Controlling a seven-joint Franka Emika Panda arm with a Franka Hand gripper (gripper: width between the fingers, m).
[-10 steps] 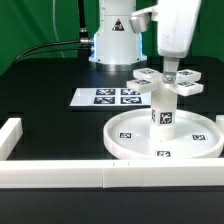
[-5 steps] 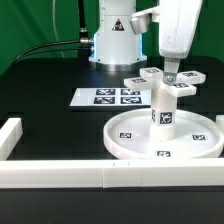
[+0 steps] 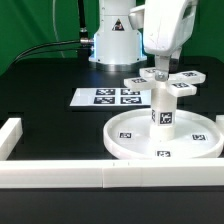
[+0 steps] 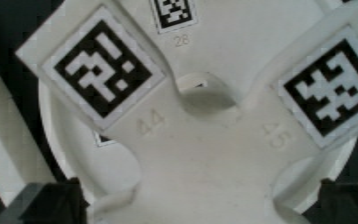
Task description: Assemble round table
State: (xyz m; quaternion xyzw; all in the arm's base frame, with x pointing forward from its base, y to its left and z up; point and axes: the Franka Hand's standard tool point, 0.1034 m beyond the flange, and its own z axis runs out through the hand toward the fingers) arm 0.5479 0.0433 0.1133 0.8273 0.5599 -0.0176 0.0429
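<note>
Nearest the exterior view, long white wall bars (image 3: 60, 178) are laid along the table (image 3: 45, 125) edge, with a short one at about 9 o'clock. Just behind them, at roughly 4 o'clock of the picture, the large rimmed disc (image 3: 165, 135) lies flat on the table, and the thick short cylinder (image 3: 164, 107) stands upright on its centre hub. The flat cross-shaped piece (image 3: 165, 81) sits on top of the cylinder, its tagged arms reaching outward, and in the wrist view its underside-free top face with a small centre boss fills the frame (image 4: 194, 100). The tool (image 3: 160, 71) is placed directly over the cross's centre; it is spread, not pinching the piece. The step in hand is judged to be the fastening of the cross onto the cylinder, so the assembly appears far along; the next move would call for the cross to be kept level and centred while it is turned or pressed home. Beyond the disc, toward 10 o'clock of it, the marker board (image 3: 106, 97) lies on the black table. Farthest back, the arm's white base (image 3: 112, 40) is seen against a green backdrop (image 3: 40, 25).
</note>
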